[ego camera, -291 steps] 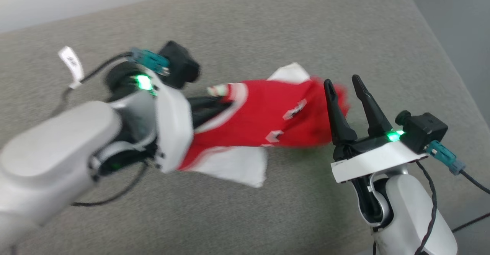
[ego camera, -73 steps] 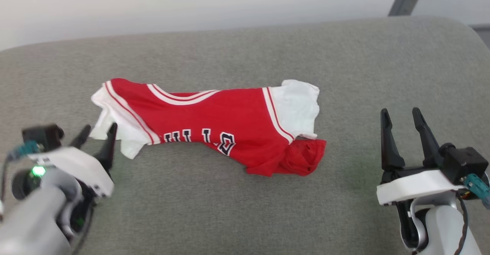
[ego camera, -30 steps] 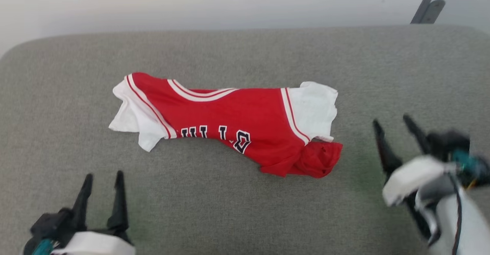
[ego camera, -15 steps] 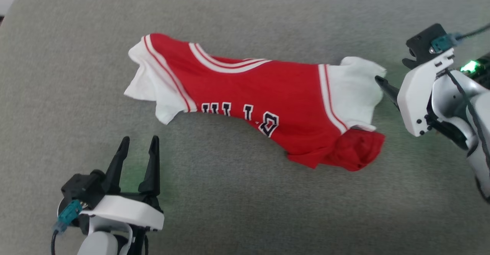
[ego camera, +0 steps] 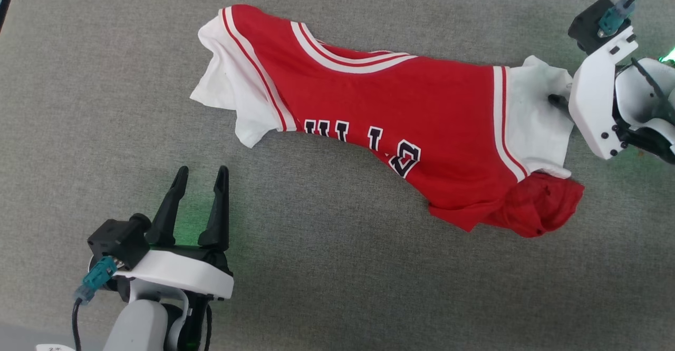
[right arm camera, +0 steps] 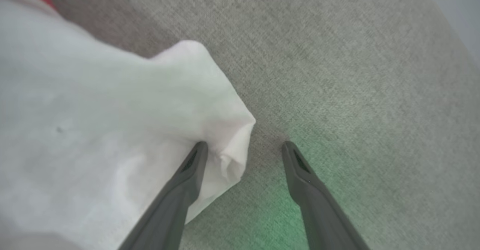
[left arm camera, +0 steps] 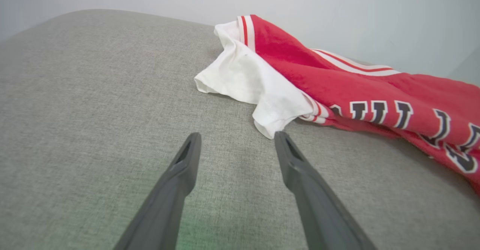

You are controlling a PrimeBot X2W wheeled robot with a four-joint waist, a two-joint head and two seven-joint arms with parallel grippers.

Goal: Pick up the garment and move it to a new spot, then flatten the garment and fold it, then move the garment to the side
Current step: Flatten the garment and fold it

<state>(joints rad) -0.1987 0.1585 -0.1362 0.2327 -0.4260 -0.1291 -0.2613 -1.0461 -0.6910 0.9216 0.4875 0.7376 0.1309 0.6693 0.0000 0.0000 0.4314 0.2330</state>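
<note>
Two claws stand wide and hold nothing. The garment, a red jersey T-shirt with navy lettering, lies stretched across the far half of the grey fabric-covered surface. It is twisted, with one white sleeve toward the far left corner. The other white sleeve is at the right edge, and the red hem is bunched just beside and nearer than it.

This looks like the start of the flattening. The right claw straddles the outer corner of the right sleeve, with one finger over the white cloth and the other over bare surface. Whether that finger presses on the cloth I cannot tell. A good grip would take the sleeve's folded edge deep between the fingers before closing, low enough to catch both layers. It should then draw outward toward the right edge, not upward. A lift would drag the crumpled hem along. The left sleeve probably needs holding at the same time so the body stretches instead of sliding.

The left claw rises from the near left. Its fingers point away toward the left sleeve, low over the surface, near the sleeve's tip but not touching it. The right wrist reaches in from the right edge, turned so its fingers point leftward and down onto the cloth.
</note>
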